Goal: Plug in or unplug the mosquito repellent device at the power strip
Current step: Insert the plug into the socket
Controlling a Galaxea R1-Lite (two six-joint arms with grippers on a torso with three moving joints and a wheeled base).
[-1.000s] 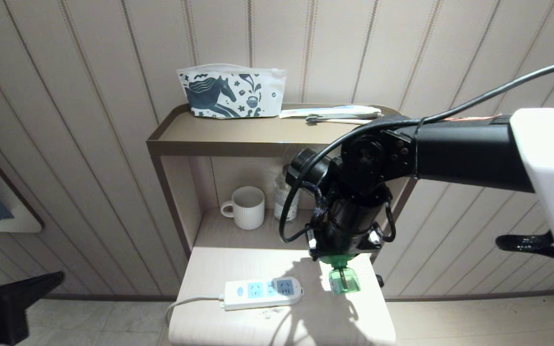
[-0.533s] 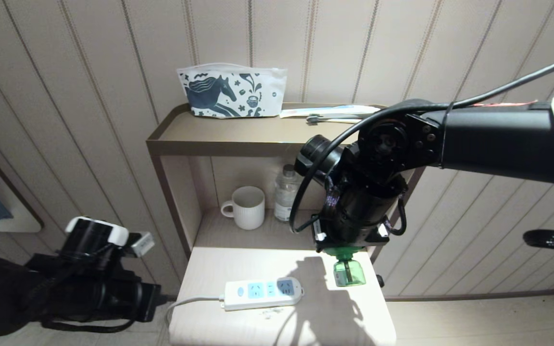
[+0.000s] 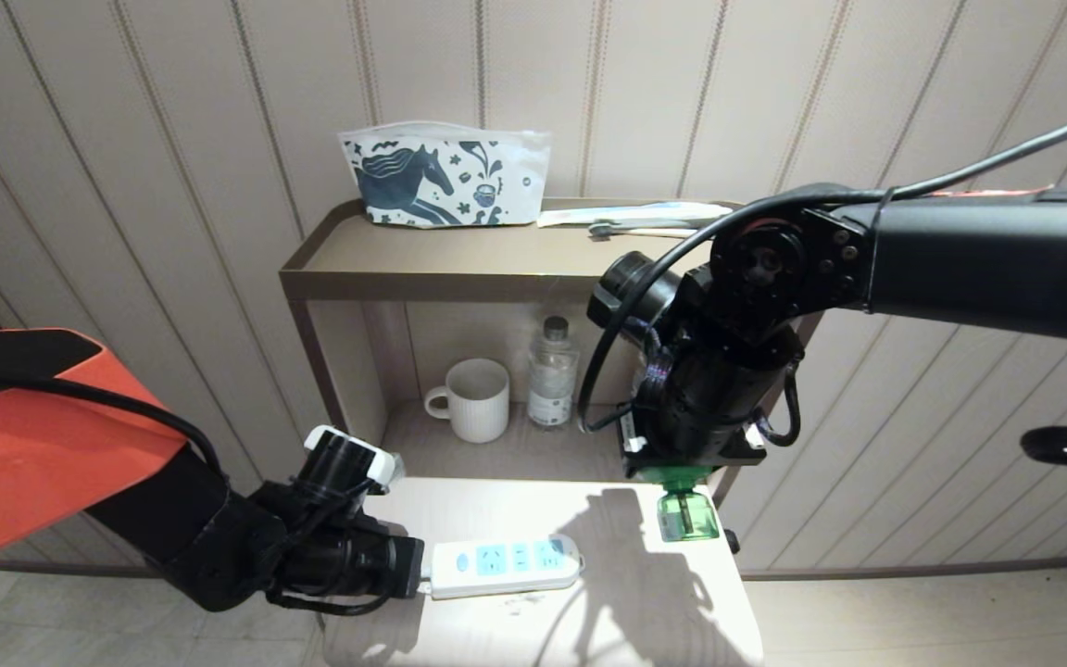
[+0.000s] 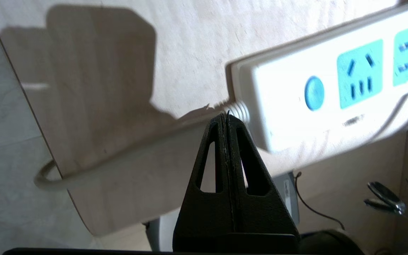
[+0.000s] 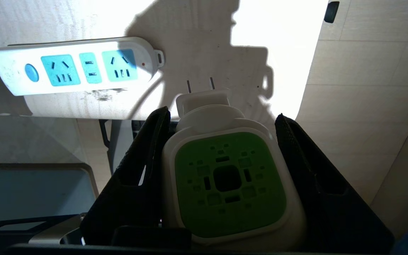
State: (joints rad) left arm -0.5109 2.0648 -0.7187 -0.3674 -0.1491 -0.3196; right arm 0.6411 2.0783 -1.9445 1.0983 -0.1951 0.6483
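At the cord end of the power strip (image 3: 506, 564), which lies lengthwise across the table (image 3: 589, 630), the left gripper (image 4: 226, 118) sits pinched shut and empty. Up to the right, the right gripper (image 5: 221, 120) clamps the mosquito repellent device (image 5: 227, 177), prongs bare, off the strip's far end. On the shelf a cup (image 3: 473, 398) looks empty.

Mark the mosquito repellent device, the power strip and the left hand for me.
mosquito repellent device (image 5: 227, 180): right wrist view, on its green centre, held between the right hand's fingers.
power strip (image 3: 506, 560): head view, on its middle socket face.
left hand (image 4: 227, 122): left wrist view, at the shut fingertips beside the strip's cord end.
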